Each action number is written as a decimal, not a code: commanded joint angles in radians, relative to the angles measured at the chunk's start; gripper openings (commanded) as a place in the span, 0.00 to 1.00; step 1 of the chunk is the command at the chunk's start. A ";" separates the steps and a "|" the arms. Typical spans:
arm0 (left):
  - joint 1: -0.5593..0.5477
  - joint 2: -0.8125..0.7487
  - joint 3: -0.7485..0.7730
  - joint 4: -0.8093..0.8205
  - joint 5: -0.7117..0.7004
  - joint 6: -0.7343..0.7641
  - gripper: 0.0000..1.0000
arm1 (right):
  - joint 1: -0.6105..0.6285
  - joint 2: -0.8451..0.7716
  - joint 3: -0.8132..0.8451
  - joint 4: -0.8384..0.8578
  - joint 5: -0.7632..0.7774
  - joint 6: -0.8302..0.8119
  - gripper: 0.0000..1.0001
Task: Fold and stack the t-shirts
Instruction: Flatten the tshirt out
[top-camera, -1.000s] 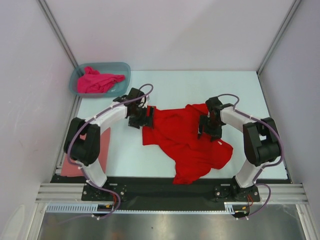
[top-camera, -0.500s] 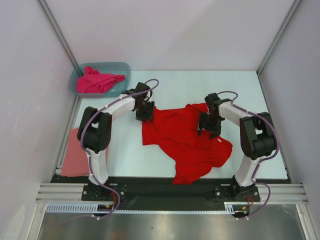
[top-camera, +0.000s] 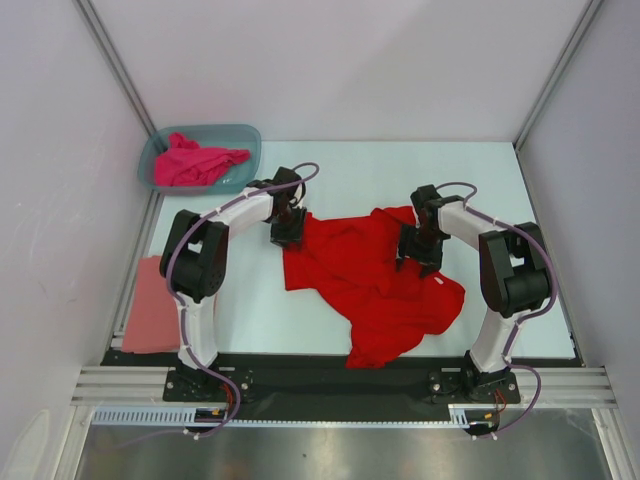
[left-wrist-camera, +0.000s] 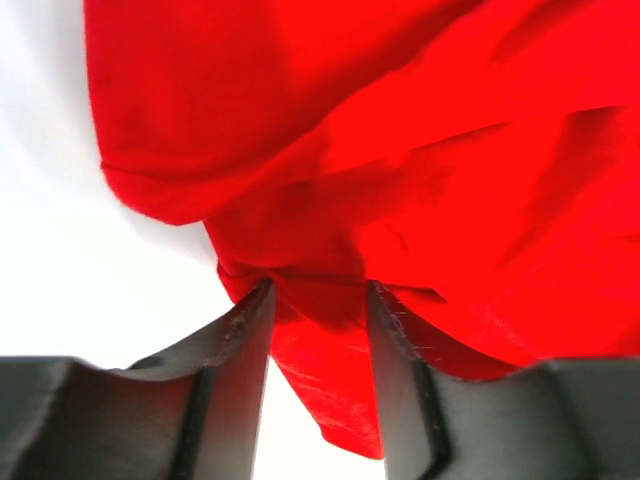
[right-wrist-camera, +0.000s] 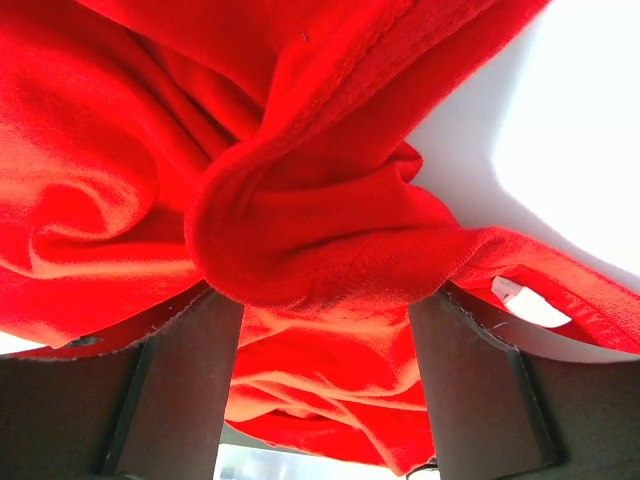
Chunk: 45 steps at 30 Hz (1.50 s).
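The bright red t-shirt lies crumpled and spread across the middle of the table. My left gripper is at its far left corner, jaws closing on a fold of red cloth. My right gripper is at its right side near the collar, jaws part open around a thick bunch of red cloth. The salmon-pink t-shirt lies flat at the table's left edge. The magenta-pink t-shirt is heaped in the tub.
The translucent blue-grey tub stands at the far left corner. White walls close in the table on the left, back and right. A black strip runs along the near edge by the arm bases.
My left gripper has moved down onto the red shirt's far left corner. My right gripper has stayed on the cloth.
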<state>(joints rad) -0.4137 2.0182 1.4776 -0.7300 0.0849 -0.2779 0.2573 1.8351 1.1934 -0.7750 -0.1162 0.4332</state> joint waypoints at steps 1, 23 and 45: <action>0.006 -0.021 0.030 -0.029 -0.007 0.025 0.40 | -0.010 0.049 -0.009 0.145 0.038 -0.005 0.70; 0.006 -0.683 -0.023 -0.187 -0.393 0.006 0.00 | -0.004 0.069 0.153 0.195 -0.008 0.081 0.00; -0.186 -0.584 -0.295 0.083 -0.036 -0.147 0.67 | -0.121 0.132 0.497 -0.013 0.213 -0.119 0.61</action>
<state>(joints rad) -0.5919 1.5860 1.1873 -0.7025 0.0082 -0.4244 0.0902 2.0781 1.6588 -0.6930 -0.0090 0.3862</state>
